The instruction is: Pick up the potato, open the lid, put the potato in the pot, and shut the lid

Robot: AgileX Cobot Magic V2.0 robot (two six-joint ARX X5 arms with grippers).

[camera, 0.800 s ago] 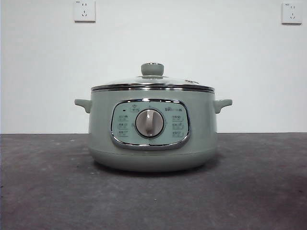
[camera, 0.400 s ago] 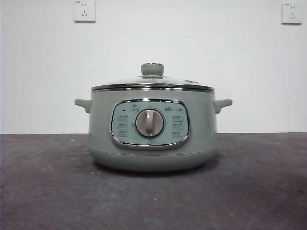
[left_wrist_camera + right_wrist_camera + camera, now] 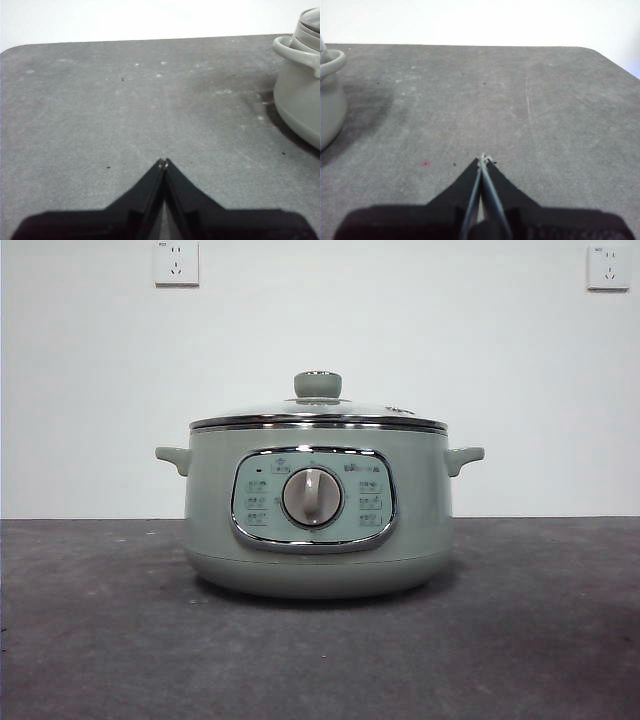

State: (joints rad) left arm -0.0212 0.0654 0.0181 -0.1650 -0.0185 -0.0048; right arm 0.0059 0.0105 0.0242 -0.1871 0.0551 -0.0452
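Observation:
The sage-green pot (image 3: 318,510) stands in the middle of the dark table, its control panel and silver dial facing the front view. The clear glass lid (image 3: 318,410) with its green knob sits shut on the pot. The potato is out of view in every frame. My left gripper (image 3: 163,162) is shut and empty, low over bare table, with the pot (image 3: 300,75) off to its side. My right gripper (image 3: 482,160) is shut and empty over bare table, with one pot handle (image 3: 332,62) at the view's edge. Neither gripper shows in the front view.
The dark grey table (image 3: 100,640) runs up to a white wall with two power sockets (image 3: 176,262). The table's far rounded corners show in the left wrist view (image 3: 15,50) and the right wrist view (image 3: 610,55).

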